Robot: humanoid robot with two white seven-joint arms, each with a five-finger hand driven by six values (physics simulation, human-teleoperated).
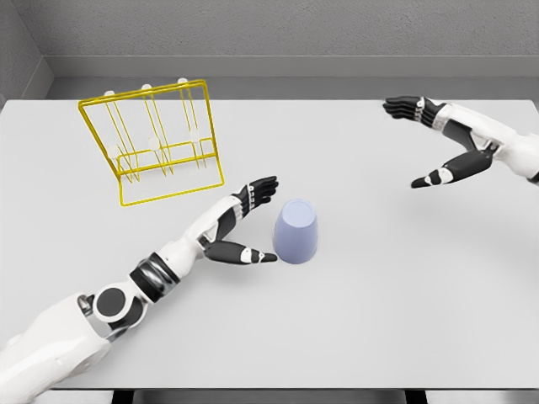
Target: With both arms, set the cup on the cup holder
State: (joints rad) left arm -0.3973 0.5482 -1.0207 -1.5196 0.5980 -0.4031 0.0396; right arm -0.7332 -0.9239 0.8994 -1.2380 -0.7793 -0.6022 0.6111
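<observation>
Reaching in from the lower left, the left hand (244,223) is lying nearest the camera with its fingers (261,189) spread and its thumb stretched out low, holding nothing. Just off its fingertips, on the side away from the arm, the cup (296,231) is standing on the desk (379,320) mouth down, wide rim on the surface and narrower base up, so its long axis is running upright. The thumb tip is sitting just beside the cup's lower wall, perhaps touching; the fingers are pointing past its far side, so the open palm is facing the cup's flank.

Behind the left hand and toward its arm's side, the yellow wire cup holder (156,143) is tilting with its pegs rising, well apart from the cup.

Far across the desk, the right hand (421,139) is hovering with fingers and thumb wide apart, empty, well away from the cup. Judging from this, the left hand is much the nearer, and the right would need to be travelling inward to meet the cup's opposite flank.
</observation>
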